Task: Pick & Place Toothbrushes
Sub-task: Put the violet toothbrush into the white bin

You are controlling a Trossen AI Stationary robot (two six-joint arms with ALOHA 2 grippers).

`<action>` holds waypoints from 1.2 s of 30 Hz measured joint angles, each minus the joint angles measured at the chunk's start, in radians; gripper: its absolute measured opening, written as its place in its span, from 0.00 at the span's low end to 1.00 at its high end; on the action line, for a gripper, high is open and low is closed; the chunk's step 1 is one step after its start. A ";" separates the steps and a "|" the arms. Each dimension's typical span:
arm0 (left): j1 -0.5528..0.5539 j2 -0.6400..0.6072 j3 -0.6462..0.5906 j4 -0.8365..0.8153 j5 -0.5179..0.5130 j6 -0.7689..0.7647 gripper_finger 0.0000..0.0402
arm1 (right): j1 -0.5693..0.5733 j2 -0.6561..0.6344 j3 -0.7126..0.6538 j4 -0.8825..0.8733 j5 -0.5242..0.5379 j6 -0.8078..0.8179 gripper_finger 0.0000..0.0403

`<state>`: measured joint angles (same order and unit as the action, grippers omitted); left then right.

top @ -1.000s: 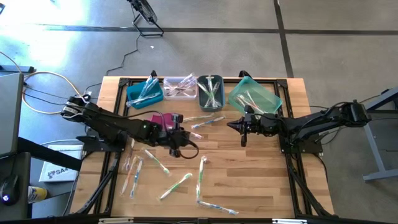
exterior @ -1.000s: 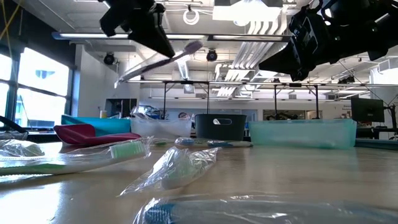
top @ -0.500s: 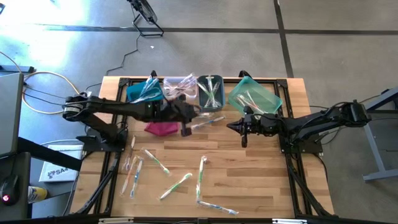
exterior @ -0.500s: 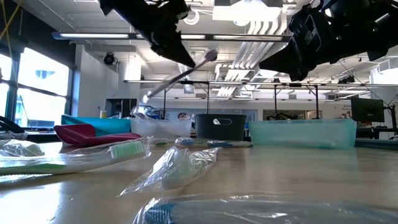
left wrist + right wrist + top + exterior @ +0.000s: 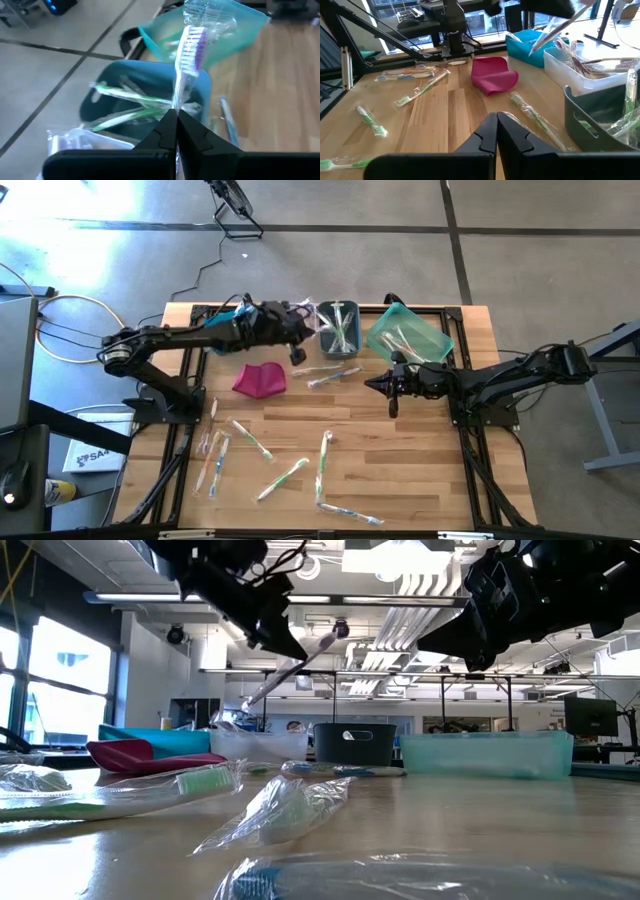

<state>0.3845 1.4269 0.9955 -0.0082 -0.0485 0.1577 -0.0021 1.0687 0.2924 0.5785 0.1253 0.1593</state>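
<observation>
Your left gripper (image 5: 297,340) is clamping a wrapped purple-bristled toothbrush (image 5: 188,47), and over the last second it's been swinging away from the magenta pouch (image 5: 260,379) to hover over the clear bin (image 5: 283,326) and dark grey bin (image 5: 338,327). Looks like you're about to drop it in. Your right gripper (image 5: 392,387) is sitting pinched together and empty mid-table, with more toothbrushes (image 5: 283,478) lying loose on the table (image 5: 400,470).

Left claw (image 5: 296,340) above the bins (image 5: 337,326), apparently gripping a toothbrush (image 5: 303,322).

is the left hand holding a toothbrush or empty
Holding one: the left hand is shut on a purple-bristled wrapped toothbrush, raised above the bins.
</observation>
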 joint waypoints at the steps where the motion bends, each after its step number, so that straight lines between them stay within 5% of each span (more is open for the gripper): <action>1: 0.016 0.000 0.000 0.006 0.011 0.000 0.00 | 0.000 0.000 0.000 0.000 0.000 0.000 0.01; 15: 0.154 0.001 0.000 0.012 0.022 0.124 0.00 | 0.000 0.000 0.000 0.000 0.002 0.001 0.01; 36: 0.297 0.161 -0.001 0.088 0.121 0.178 0.00 | 0.000 0.000 0.000 -0.050 0.006 -0.003 0.01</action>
<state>0.6819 1.5879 0.9944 0.0800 0.0728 0.3361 -0.0021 1.0687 0.2920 0.5290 0.1318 0.1562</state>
